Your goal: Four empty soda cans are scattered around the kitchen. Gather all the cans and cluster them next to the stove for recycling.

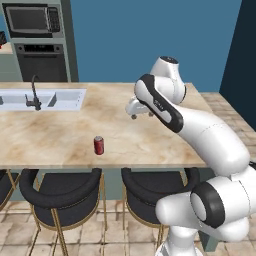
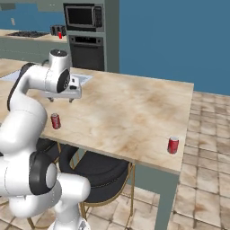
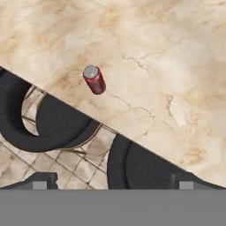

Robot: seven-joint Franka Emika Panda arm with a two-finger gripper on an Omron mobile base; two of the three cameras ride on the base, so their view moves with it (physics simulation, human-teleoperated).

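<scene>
Hand view: the pincer (image 3: 113, 183) is seen with its two dark tips set wide apart at the bottom edge, nothing between them. It is held above the near edge of the counter (image 3: 167, 66), looking down. A red soda can (image 3: 94, 80) stands upright on the counter, just inside that near edge, well apart from the tips. Below the edge, two black stools (image 3: 57, 126) are seen on a tiled floor.

In the left base view the pincer (image 1: 134, 108) hangs over the middle of the counter (image 1: 60, 130), with the can (image 1: 99, 145) nearer and to its left. A sink (image 1: 67, 99) with a dark tap lies at the far left. In the right base view a second can (image 2: 173, 145) stands at the near right corner of the counter, well apart from the first can (image 2: 55, 121). A small red object, possibly a third can (image 2: 60, 35), is seen on the far counter beside the stove (image 2: 27, 34); it is too small to be confirmed.

The can is judged to be empty, hence light, thin-walled and easily dented or tipped. It should be taken around the middle of its body, with the tips on opposite sides. The smooth wall may slip under a loose grip. A fourth can cannot be located.
</scene>
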